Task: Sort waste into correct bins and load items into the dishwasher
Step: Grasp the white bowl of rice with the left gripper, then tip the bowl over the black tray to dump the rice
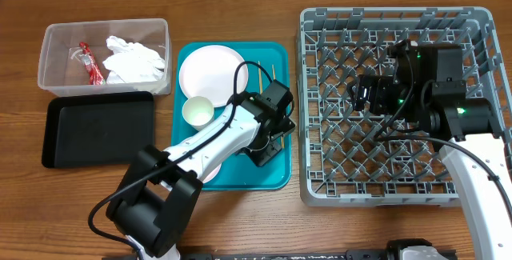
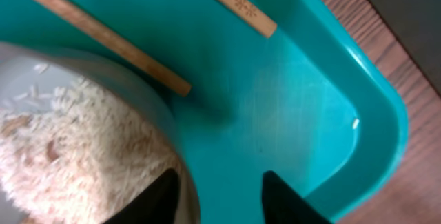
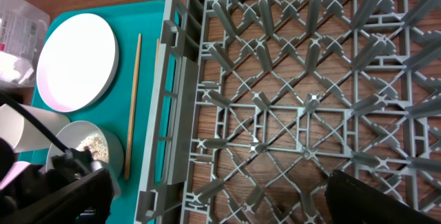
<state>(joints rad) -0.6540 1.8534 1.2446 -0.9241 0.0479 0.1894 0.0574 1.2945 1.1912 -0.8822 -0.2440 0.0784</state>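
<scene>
Rice scraps (image 2: pixel 62 148) fill the bowl (image 2: pixel 155 114) on the teal tray (image 2: pixel 310 100), and the left gripper (image 2: pixel 220 189) straddles the bowl's rim with fingers (image 2: pixel 162 200) apart, so a shallow or off-centre pinch could tip it and scatter grains over the chopsticks (image 2: pixel 103 34).

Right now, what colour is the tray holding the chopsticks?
Teal; the tray shows best from overhead.

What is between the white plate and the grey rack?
Two chopsticks lie on the teal tray between the plate and the rack. The overhead view shows it best.
</scene>
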